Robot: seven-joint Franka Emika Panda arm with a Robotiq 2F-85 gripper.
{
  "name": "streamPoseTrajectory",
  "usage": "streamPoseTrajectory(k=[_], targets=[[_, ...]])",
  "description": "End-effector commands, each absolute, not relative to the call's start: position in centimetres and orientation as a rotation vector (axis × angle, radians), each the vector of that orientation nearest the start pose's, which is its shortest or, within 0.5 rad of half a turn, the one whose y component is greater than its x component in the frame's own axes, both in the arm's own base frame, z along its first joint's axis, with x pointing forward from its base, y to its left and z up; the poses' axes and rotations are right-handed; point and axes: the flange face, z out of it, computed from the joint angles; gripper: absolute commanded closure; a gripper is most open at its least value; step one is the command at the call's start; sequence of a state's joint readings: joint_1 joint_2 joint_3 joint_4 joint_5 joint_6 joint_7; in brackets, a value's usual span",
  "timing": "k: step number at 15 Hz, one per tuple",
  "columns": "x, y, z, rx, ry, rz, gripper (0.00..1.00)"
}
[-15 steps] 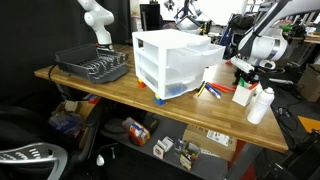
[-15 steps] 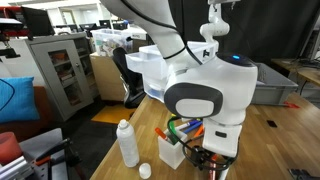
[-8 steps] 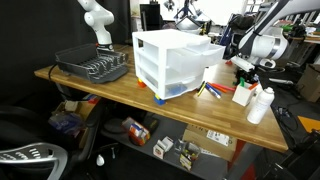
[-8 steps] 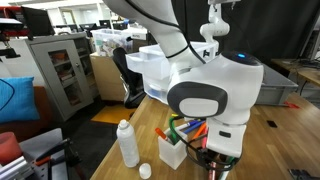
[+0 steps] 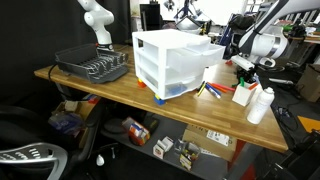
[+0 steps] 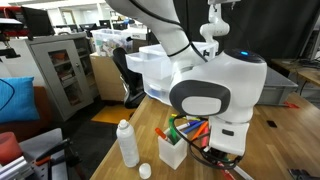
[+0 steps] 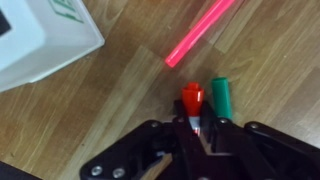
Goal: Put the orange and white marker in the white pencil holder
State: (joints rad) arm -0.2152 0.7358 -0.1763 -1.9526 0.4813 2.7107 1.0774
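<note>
Wrist view: the white pencil holder (image 7: 45, 45) is running off the top and left edges, and the top edge is cutting a blurred red pen (image 7: 200, 30). The orange and white marker (image 7: 192, 98) is showing only its orange end. The gripper (image 7: 190, 125) is covering the rest, possibly clamping it.

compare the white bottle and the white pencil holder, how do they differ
The bottle is taller and round; the pencil holder is shorter and boxy. The bottle has its cap off; the pencil holder is open on top, with coloured pens sticking up. Both are white and stand upright on the wooden table.
</note>
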Motion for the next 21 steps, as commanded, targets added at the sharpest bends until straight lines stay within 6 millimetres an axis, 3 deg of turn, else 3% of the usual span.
streamPoseTrajectory(k=[1, 8, 12, 16, 21], targets=[[56.2, -24.6, 12.0, -1.765, 2.348, -0.035, 0.95], [58.4, -22.2, 19.7, -1.556, 2.007, -0.05, 0.95], [58.5, -21.2, 23.4, -1.491, 1.774, -0.068, 0.95], [56.5, -20.9, 24.7, -1.432, 1.587, 0.047, 0.95], [52.9, -20.6, 25.8, -1.498, 1.505, 0.273, 0.95]])
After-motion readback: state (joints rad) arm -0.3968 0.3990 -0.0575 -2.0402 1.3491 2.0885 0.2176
